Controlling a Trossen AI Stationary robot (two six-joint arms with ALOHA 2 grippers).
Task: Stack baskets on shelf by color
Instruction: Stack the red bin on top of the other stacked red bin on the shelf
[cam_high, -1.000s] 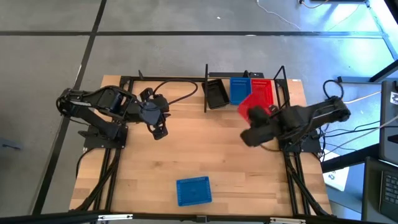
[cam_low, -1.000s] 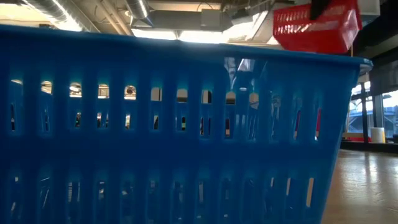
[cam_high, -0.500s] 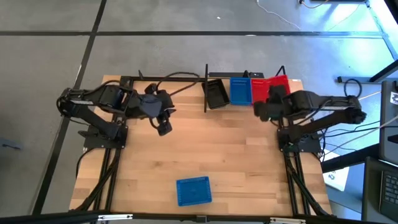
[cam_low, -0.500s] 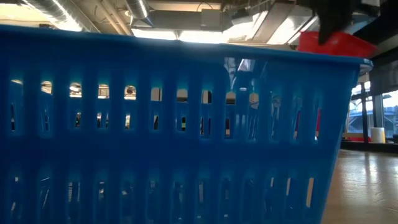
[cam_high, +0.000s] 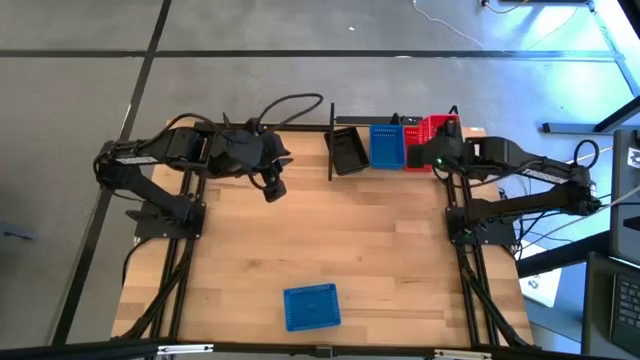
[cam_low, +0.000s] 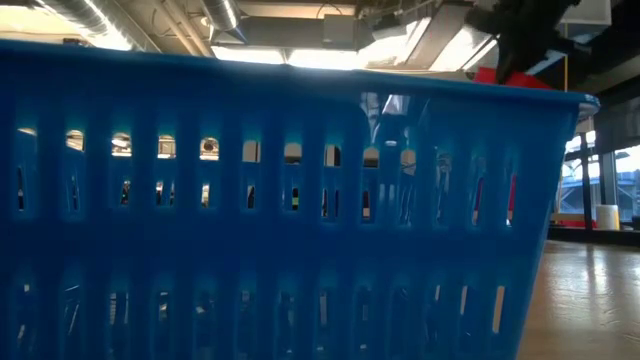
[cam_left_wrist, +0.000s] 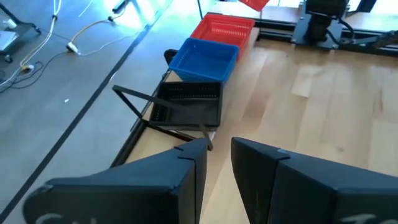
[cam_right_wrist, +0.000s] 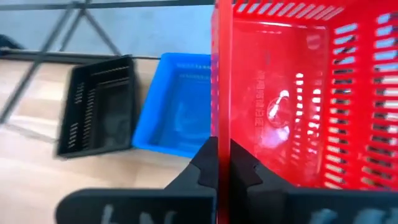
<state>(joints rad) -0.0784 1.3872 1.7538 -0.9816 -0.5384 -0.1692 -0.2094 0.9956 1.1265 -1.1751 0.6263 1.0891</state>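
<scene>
Wood counter (cam_high: 350, 250): lone blue basket (cam_high: 311, 306) at near edge; shelf (cam_high: 332, 140) at far edge carries black (cam_high: 349, 152), blue (cam_high: 386, 146), red baskets (cam_left_wrist: 222, 31).

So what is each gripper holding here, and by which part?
The right gripper is shut on a red basket, pinching its side wall at the rim, above the shelf. The left gripper holds nothing.

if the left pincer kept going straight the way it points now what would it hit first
Most likely the black basket at the near end of the shelf: the left pincer, jaws slightly apart and holding nothing, aims at it across bare table. A thin shelf rod slants in front and might be met first; depth is unclear.
</scene>
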